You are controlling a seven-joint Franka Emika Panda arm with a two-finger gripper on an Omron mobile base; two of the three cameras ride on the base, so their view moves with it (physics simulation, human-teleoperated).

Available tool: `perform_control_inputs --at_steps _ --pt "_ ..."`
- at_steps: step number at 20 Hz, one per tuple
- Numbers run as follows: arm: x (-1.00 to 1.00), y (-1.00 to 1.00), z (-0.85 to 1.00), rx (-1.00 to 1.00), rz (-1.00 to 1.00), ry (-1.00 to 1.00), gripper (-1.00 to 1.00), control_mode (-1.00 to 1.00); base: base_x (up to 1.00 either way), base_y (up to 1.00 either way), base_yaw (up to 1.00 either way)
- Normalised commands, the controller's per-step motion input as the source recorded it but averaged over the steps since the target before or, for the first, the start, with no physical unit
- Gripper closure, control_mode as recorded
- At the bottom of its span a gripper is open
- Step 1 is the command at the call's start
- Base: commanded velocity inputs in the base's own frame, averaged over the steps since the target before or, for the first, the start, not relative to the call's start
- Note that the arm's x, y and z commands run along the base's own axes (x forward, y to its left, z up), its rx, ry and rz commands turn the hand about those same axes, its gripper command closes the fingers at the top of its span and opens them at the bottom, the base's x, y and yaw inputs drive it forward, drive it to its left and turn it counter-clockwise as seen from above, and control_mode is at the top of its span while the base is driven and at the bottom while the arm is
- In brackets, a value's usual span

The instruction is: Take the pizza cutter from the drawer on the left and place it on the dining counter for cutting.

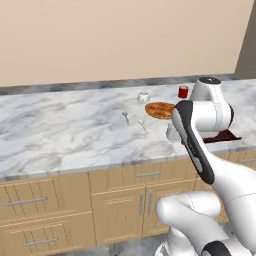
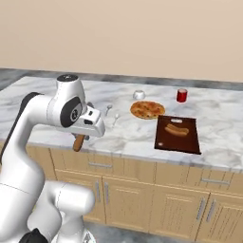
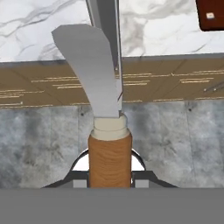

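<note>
- Fingers (image 3: pixel 110 175) pinch the pizza cutter (image 3: pixel 109 151) by its wooden handle.
- Carry it toward 12 o'clock, over the bench (image 2: pixel 128 135) edge.
- Lower it onto bare marble at 9 o'clock of the pizza (image 2: pixel 147 109).

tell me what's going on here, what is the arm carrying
The white arm's gripper is shut on the pizza cutter, gripping its brown wooden handle. In the right base view the handle hangs at the front edge of the dining counter, so the cutter is not yet set down. On the marble top sit a pizza, a dark cutting board with a sausage, a red can and a small white bowl.
</note>
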Motion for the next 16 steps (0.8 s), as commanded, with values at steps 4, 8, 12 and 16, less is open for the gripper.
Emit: perform_control_inputs --at_steps 4,8,12,16 --pt "0.00 0.00 0.00 0.00 0.00 0.00 1.00 1.00 0.19 -0.52 0.00" --pt "0.00 0.00 0.00 0.00 0.00 0.00 1.00 1.00 0.29 -0.33 0.00" --pt "0.00 0.00 0.00 0.00 0.00 0.00 1.00 1.00 0.51 -0.13 -0.02" --pt "0.00 0.00 0.00 0.00 0.00 0.00 1.00 1.00 0.66 -0.13 -0.02"
